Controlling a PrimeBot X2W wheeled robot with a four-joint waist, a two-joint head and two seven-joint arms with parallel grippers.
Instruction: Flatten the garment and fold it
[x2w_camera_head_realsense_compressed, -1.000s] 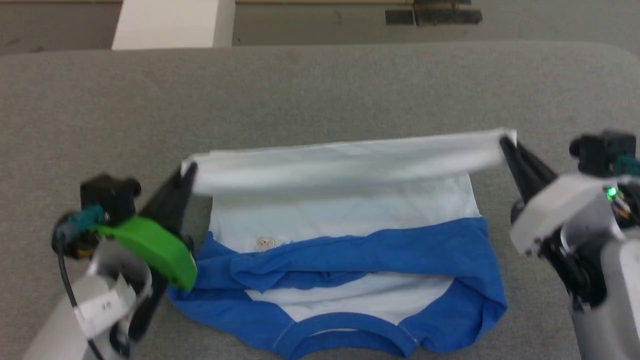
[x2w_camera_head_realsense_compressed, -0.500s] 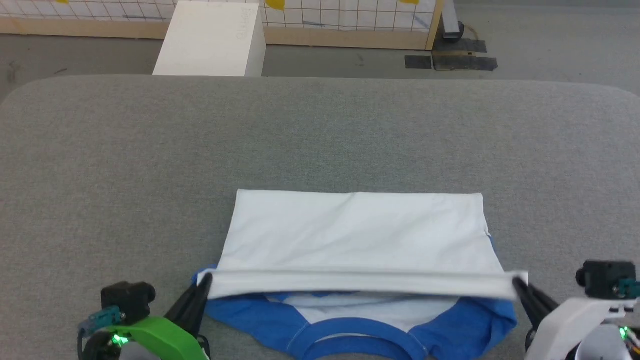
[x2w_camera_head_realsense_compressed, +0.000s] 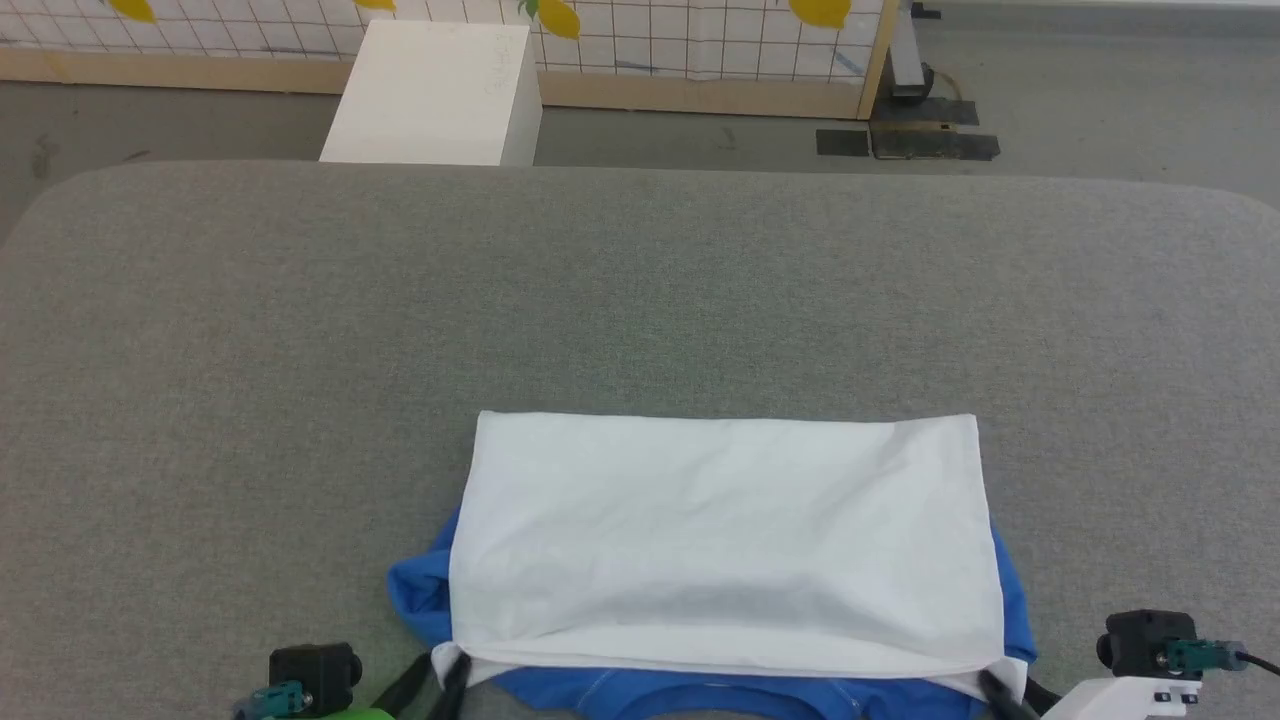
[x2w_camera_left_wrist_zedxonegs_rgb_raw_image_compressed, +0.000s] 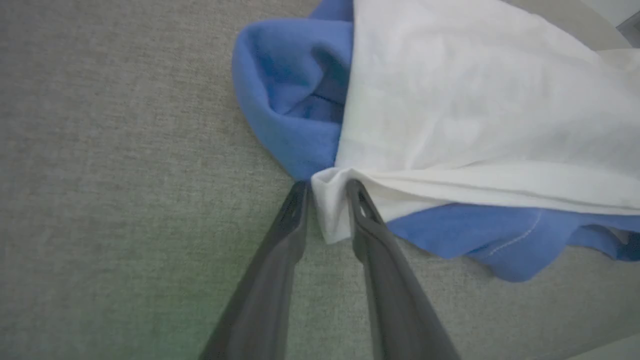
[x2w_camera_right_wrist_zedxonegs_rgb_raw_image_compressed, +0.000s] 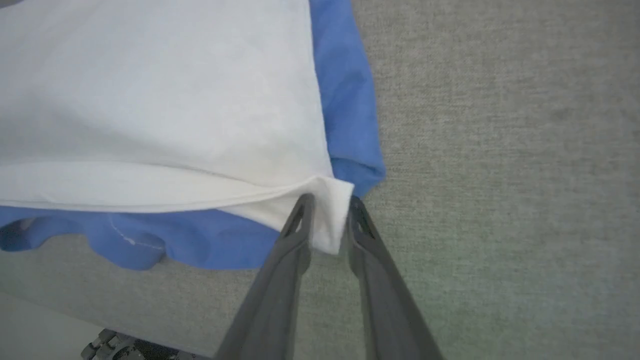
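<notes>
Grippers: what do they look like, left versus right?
Left gripper and right gripper each have two long, dark grey, tapered fingers with slotted tips. Black left camera block and right camera block carry teal plugs; a thin dark cable leaves the right one. Left shell is green, right shell white.

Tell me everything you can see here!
Table: one, grey, across the middle.
T-shirt: one, white and blue, folded at the table's near edge.
Box: one, white, behind the table.
Fence: one, white grid with wooden frame, at the back.
Yellow shapes: four, yellow, on the fence.
Left pincer: one, dark, fingers apart around the T-shirt's near left corner.
Right pincer: one, dark, fingers apart around the near right corner.
</notes>
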